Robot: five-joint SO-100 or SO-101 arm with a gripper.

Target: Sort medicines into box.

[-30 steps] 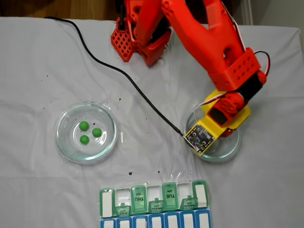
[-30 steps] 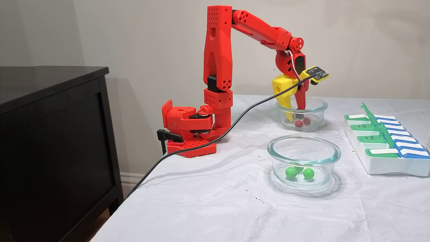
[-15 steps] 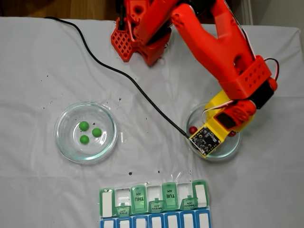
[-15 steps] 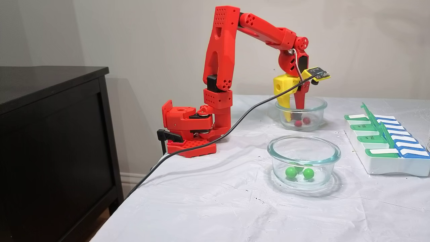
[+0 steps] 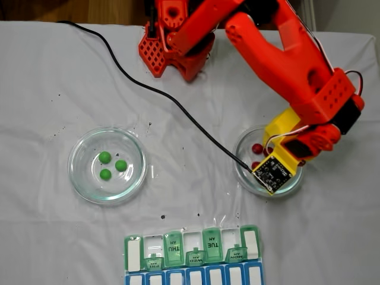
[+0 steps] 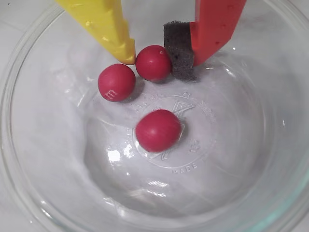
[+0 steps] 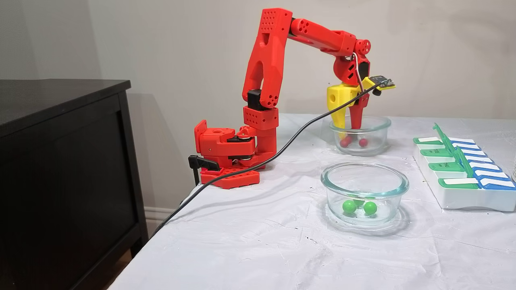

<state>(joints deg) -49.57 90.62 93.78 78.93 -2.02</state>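
In the wrist view three dark red medicines lie in a clear glass dish [image 6: 270,145]. One red pill [image 6: 153,63] sits between the fingers of my gripper [image 6: 154,66], touching both the yellow fingertip [image 6: 126,50] and the grey foam pad [image 6: 177,50] on the red finger. A second red pill [image 6: 116,82] lies just left of the yellow tip, and a third [image 6: 158,130] rests at the dish's centre. Three green medicines [image 5: 110,165] lie in the left dish [image 5: 78,181]. The box [image 5: 193,255] stands at the bottom edge with some green lids raised.
A black cable [image 5: 148,89] crosses the white cloth from the wrist camera board [image 5: 273,173] to the table's far corner. The arm's red base [image 5: 172,47] stands at the back. In a fixed view a dark cabinet [image 7: 60,161] stands left of the table.
The arm has swung farther out over the red-pill dish, uncovering two red pills at its left side. The fingers have come closer together inside the dish.
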